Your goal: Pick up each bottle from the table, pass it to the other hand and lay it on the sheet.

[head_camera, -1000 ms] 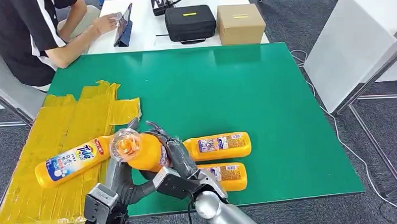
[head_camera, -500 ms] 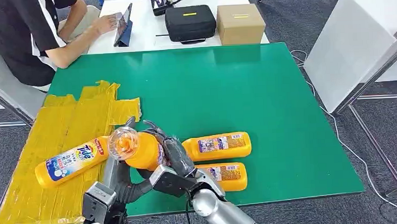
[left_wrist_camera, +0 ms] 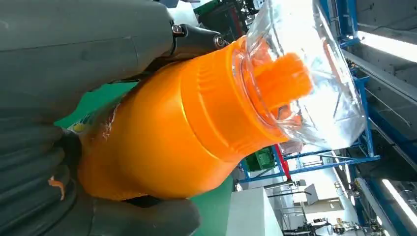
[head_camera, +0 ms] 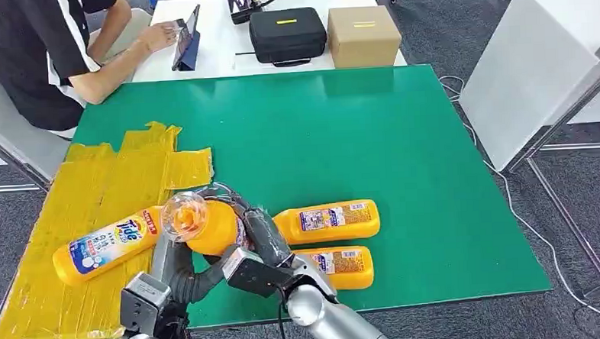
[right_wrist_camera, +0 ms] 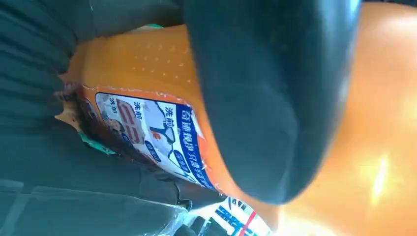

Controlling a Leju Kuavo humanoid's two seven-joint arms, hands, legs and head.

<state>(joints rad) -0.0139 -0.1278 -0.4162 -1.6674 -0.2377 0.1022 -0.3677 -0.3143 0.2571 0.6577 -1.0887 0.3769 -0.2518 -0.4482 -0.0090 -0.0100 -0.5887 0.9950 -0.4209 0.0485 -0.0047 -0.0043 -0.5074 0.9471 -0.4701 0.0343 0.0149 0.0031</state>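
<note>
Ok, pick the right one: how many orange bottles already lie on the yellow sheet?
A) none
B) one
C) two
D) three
B: a single Tide bottle lies on the yellow sheet; two other bottles lie on the green table, and one more bottle is held up between the left hand and the right hand.

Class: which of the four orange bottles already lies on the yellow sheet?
The Tide-labelled bottle at far left, lying alone on the yellow sheet; the others are off it.
</note>
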